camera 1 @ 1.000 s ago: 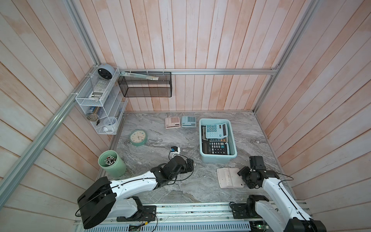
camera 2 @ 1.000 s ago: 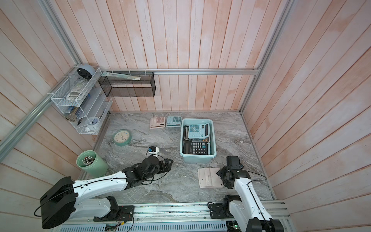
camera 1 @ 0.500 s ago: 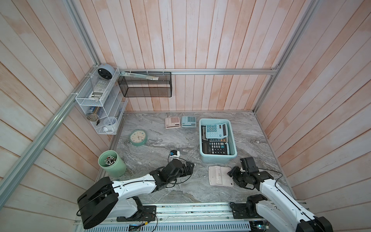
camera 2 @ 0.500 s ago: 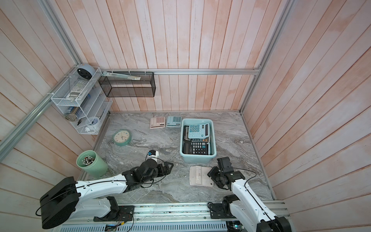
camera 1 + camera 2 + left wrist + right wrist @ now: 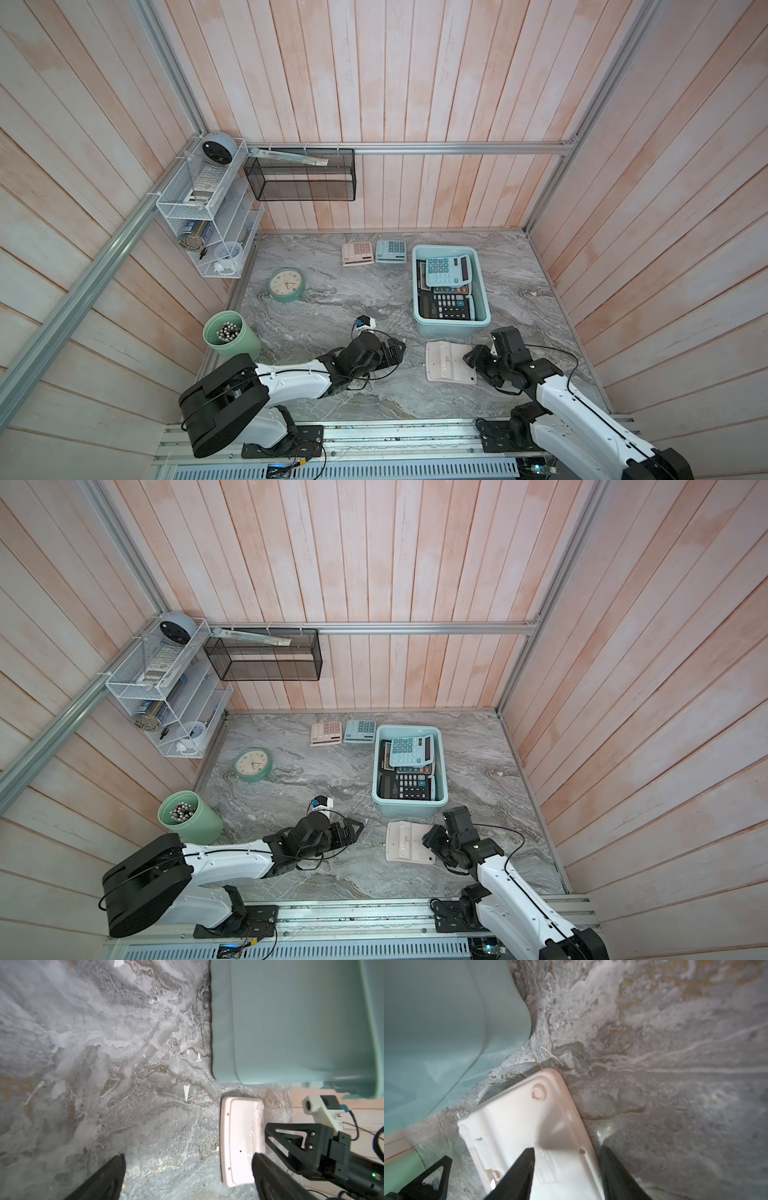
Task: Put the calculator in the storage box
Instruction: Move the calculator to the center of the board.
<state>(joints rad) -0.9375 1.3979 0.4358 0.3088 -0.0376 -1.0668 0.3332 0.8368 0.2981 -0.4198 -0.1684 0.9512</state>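
here calculator (image 5: 529, 1118) edge sits between right jaws.

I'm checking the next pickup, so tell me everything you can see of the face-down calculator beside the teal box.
The calculator is pale pinkish-white plastic, lying face down on the marble table, back up with round feet and small screws showing. It sits just clear of the storage box. The right end effector straddles one edge; whether it grips is unclear.

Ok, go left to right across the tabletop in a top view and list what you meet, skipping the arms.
green pen cup → round green clock → pink calculator → teal calculator → storage box. The face-down calculator lies in front of the box, so I leave it out.
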